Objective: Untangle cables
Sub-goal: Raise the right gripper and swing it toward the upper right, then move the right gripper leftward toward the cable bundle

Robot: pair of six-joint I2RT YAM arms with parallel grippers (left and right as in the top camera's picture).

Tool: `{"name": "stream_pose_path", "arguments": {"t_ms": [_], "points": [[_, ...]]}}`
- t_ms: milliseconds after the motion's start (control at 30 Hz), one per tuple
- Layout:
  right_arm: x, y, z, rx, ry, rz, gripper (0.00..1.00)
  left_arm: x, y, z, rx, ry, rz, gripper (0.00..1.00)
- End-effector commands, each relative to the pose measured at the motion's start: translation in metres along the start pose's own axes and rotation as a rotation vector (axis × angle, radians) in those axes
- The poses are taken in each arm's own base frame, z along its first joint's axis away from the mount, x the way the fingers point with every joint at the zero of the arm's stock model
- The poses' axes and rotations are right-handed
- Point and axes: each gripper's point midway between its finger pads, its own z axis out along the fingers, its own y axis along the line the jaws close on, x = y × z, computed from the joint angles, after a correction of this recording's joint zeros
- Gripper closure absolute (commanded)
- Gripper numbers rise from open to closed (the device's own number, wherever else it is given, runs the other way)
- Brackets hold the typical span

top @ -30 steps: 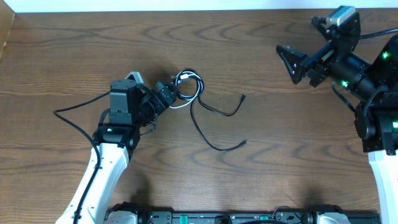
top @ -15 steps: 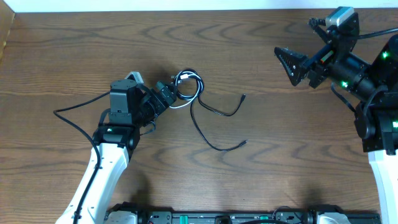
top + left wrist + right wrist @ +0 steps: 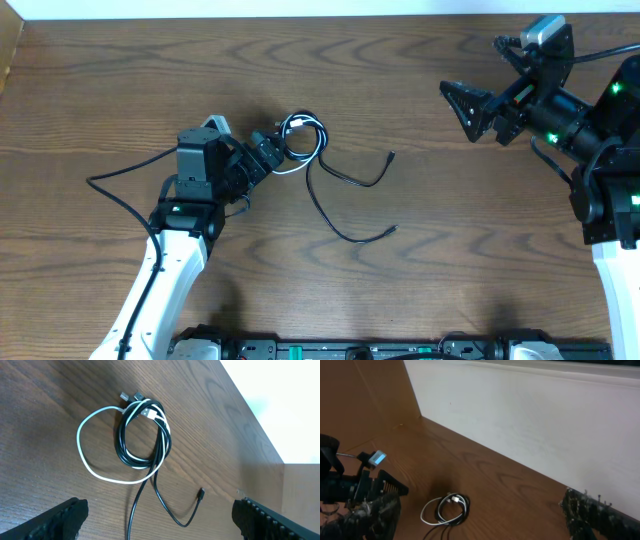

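Left gripper (image 3: 272,150) and right gripper (image 3: 468,108) both gaped empty. The cables (image 3: 162,435) looked light and floppy, so I'd pinch the white loop (image 3: 79,440), wrist-view left.

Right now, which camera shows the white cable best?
The left wrist view: the white cable lies close and large, its loop and its crossing through the black coil clear. Overhead shows it small; the right wrist shows it tiny and distant.

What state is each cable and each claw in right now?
black cables: coiled together, tangled with the white one, not held.
white cable: looped, caught in the black coil.
left gripper: open, empty, at the cables.
right gripper: open, empty, far from the cables.
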Motion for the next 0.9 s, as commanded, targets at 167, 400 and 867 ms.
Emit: {"name": "stream_pose_path", "arguments": {"t_ms": [167, 400, 867], "points": [[-0.004, 0.008, -0.001, -0.052, -0.008, 0.015, 0.01, -0.001, -0.003, -0.001, 0.008, 0.001, 0.011, 0.02], [-0.004, 0.012, -0.001, -0.070, -0.009, 0.020, 0.01, -0.001, -0.003, -0.001, 0.008, 0.001, 0.011, 0.02], [-0.005, 0.017, -0.002, -0.101, -0.011, 0.019, 0.01, -0.001, -0.003, -0.001, 0.008, 0.001, 0.011, 0.02]]}}
